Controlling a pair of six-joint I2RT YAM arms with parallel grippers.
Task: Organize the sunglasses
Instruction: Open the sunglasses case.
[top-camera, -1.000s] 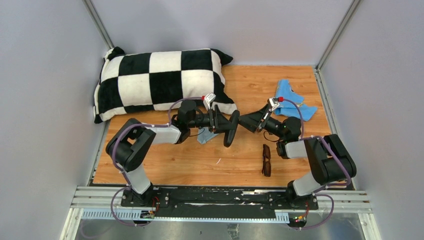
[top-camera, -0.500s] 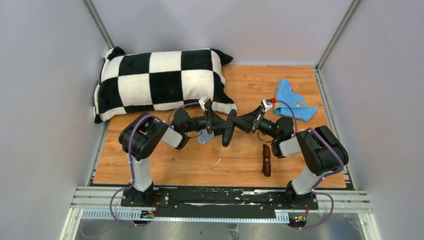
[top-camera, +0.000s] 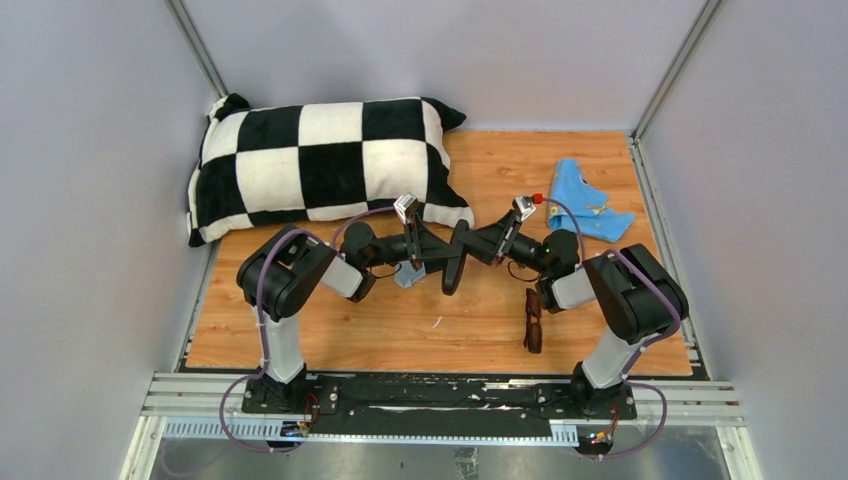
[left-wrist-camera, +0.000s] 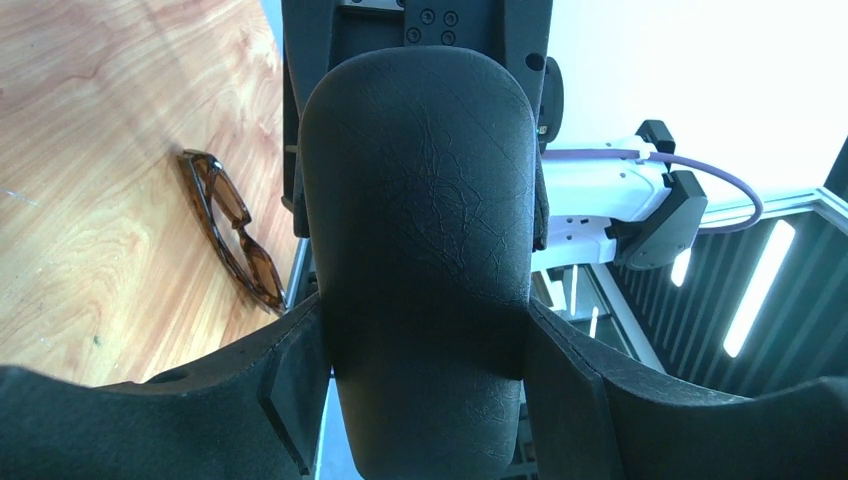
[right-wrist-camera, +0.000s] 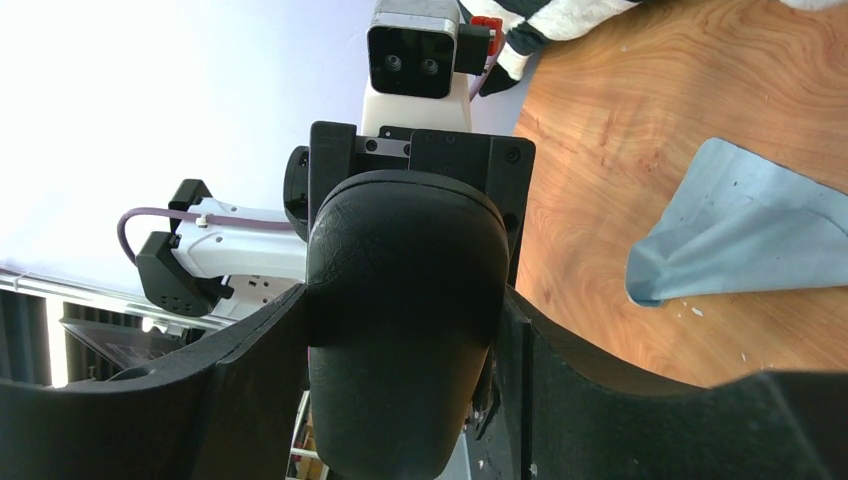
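Midway over the bench (top-camera: 400, 325), a black case (top-camera: 457, 258) hangs in the air between the two arms, gripped from both sides. It is oblong with rounded ends, and in the top view it is tilted, its farther end leaning slightly to the right.

The left pincer (left-wrist-camera: 422, 338) comes at the case from its left. In the left wrist view its two fingers press against the flanks of the case, so it is closed on it. The right pincer (right-wrist-camera: 400, 300) comes at the case from its right. Its fingers hug the case's sides in the same way, so it too is clamped on it. Each wrist view shows the other arm's mounting plate directly behind the case.

The sunglasses (top-camera: 533, 320) lie on the wood to the right of the case and nearer the arm bases, just beside the right arm's forearm. Neither pincer touches them. They look folded, with their long side running from near to far. The left wrist view shows brown tinted lenses in a dark frame.

A grey-blue cloth (top-camera: 408, 276) lies flat on the bench just left of the case, partly hidden under the left arm. A brighter blue cloth (top-camera: 588, 203) sits crumpled to the right of the case and farther back, well apart from it. A black-and-white checkered pillow (top-camera: 320, 160) fills the area left of and behind the case, its nearest corner close to the left wrist.
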